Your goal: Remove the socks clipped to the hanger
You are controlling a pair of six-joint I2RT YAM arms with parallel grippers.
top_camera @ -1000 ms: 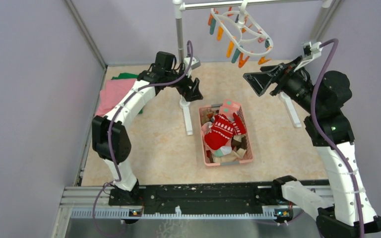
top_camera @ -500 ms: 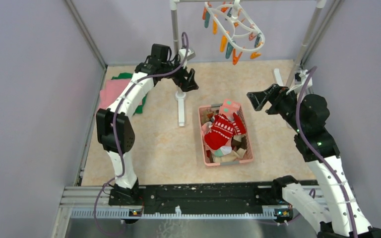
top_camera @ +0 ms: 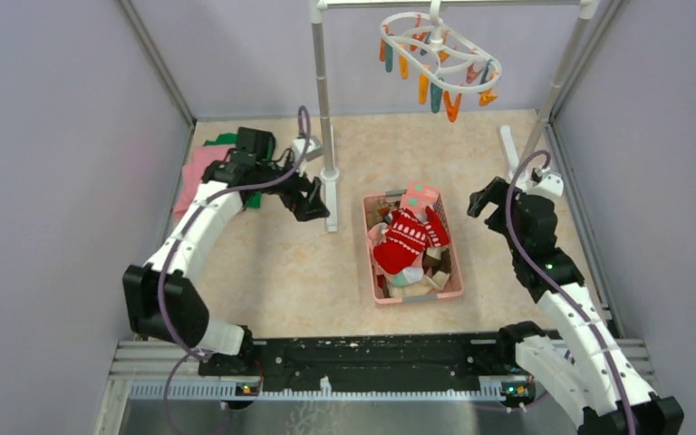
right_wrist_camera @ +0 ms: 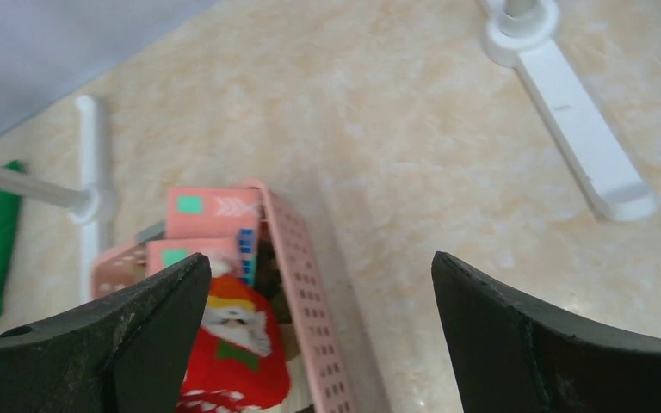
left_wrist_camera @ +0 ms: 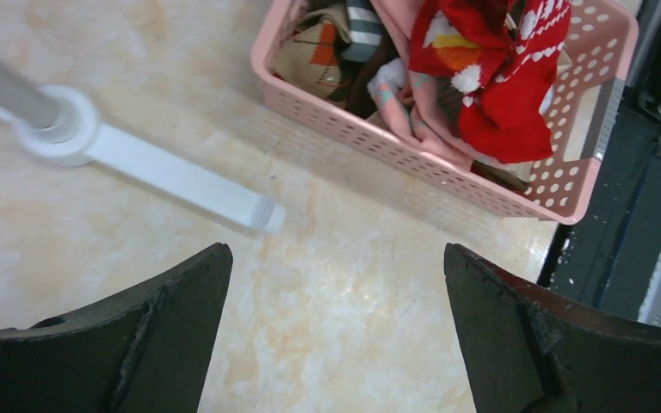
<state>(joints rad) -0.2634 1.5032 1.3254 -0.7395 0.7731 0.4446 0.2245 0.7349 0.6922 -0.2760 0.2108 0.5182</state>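
The white oval hanger (top_camera: 439,59) hangs from the rail at the back, its orange and teal pegs dangling with no sock clipped on. The socks lie piled in a pink basket (top_camera: 370,249): a red and white one (top_camera: 403,237) on top, a pink one with teal marks (top_camera: 420,195), and argyle ones underneath. My left gripper (top_camera: 313,204) is open and empty, well above the floor left of the basket (left_wrist_camera: 447,163). My right gripper (top_camera: 482,198) is open and empty to the basket's right. The wrist views show the red sock (left_wrist_camera: 499,77) (right_wrist_camera: 237,344).
The metal rail stand's white feet lie left (top_camera: 331,204) and right (top_camera: 510,149) of the basket, and show in the wrist views (left_wrist_camera: 181,176) (right_wrist_camera: 577,129). Folded pink (top_camera: 201,168) and green (top_camera: 227,140) cloths lie at the back left. Purple walls close in three sides.
My right arm has come down from near the hanger, and both arms have drawn back toward the near side, left and right of the basket. The hanger has swung a little on the rail.
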